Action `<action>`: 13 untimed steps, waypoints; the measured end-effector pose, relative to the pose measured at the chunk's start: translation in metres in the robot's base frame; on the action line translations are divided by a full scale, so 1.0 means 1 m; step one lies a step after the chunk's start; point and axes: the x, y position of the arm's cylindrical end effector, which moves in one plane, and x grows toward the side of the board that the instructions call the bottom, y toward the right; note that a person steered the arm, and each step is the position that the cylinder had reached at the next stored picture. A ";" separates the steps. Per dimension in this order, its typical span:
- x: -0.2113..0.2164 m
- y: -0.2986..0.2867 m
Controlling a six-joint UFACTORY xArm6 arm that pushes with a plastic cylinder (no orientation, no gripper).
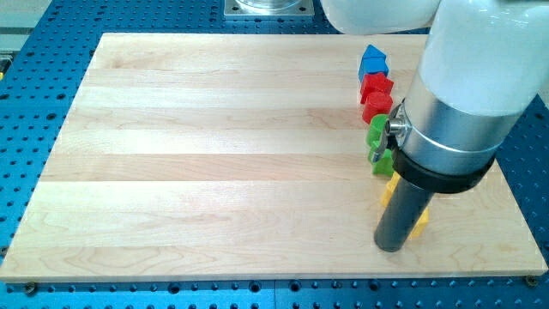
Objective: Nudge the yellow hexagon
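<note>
My tip (391,247) rests on the wooden board (214,154) near its lower right corner; it is a plain rod, holding nothing. The yellow hexagon (419,223) lies just behind the rod, mostly hidden, with a yellow edge showing at the rod's lower right (another yellow block shows at the rod's left), so it looks to be touching or just beside the tip. Above it, a column runs toward the view's top: 2 green blocks (378,146), 2 red blocks (376,94), then 2 blue blocks (372,61).
</note>
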 end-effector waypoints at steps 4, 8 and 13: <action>-0.004 0.158; -0.024 0.109; -0.024 0.055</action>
